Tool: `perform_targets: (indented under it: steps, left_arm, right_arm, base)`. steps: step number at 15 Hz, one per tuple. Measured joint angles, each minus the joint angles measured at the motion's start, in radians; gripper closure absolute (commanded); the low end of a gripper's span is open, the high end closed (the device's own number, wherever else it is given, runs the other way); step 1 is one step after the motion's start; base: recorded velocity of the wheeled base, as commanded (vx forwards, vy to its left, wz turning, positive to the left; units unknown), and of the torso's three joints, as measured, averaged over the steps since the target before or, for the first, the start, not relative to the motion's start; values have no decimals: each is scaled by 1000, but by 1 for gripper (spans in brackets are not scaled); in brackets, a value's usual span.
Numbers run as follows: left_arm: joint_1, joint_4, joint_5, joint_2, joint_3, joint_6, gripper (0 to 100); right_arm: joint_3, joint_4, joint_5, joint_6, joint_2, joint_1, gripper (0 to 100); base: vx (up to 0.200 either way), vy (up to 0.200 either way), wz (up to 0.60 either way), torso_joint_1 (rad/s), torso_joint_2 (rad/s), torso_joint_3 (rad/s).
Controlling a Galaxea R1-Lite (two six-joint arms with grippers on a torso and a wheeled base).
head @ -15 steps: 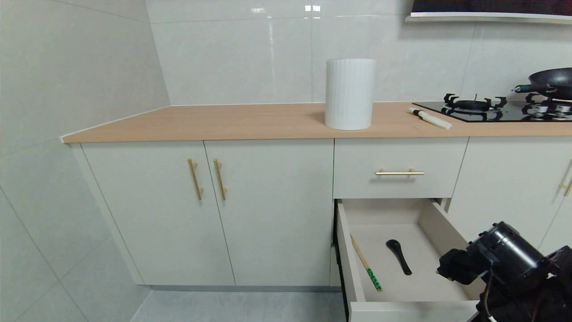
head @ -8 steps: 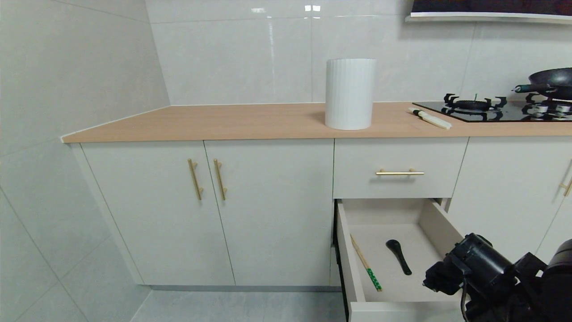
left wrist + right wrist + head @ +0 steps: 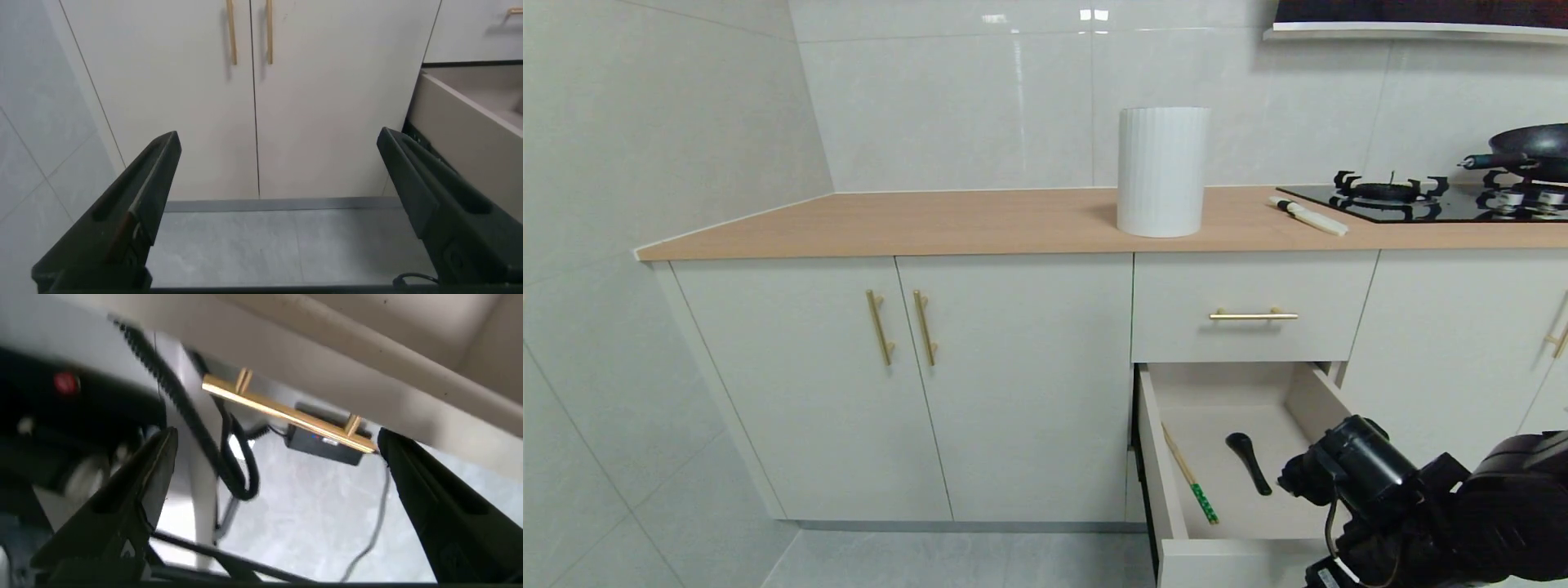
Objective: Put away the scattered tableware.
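The lower drawer [image 3: 1168, 498] stands pulled out under the counter. Inside it lie a pair of chopsticks [image 3: 1191, 479] with green ends and a black spoon [image 3: 1248, 462]. My right arm [image 3: 1347, 482] is low at the drawer's front right corner. In the right wrist view my right gripper [image 3: 278, 506] is open, and the drawer's gold handle [image 3: 286, 414] runs across the gap between its fingers [image 3: 131, 498], a short way beyond the tips. My left gripper [image 3: 278, 204] is open and holds nothing, well above the floor, facing the cabinet doors [image 3: 245, 82].
On the wooden counter [image 3: 931, 220] stand a white ribbed canister [image 3: 1162, 171] and a pale utensil [image 3: 1308, 216] beside the gas stove [image 3: 1421, 200], which carries a black wok [image 3: 1531, 151]. The upper drawer [image 3: 1252, 314] is closed. A black cable [image 3: 233, 449] hangs near the handle.
My right arm has moved left and down along the drawer's front. The drawer has slid in a little in the last half second.
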Motion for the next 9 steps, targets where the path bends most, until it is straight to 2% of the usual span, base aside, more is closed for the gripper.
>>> perform_targets:
  steps: [4,9]
  left_arm:
    - [0,0,0,0,0,0,0]
    - [0,0,0,0,0,0,0]
  right_arm:
    - [-20,-143,-56,120,57,-19,0]
    - [-26,-440,-108,127,176,-101,0]
  base:
    - [0,0,0,0,0,0]
    - [0,0,0,0,0,0]
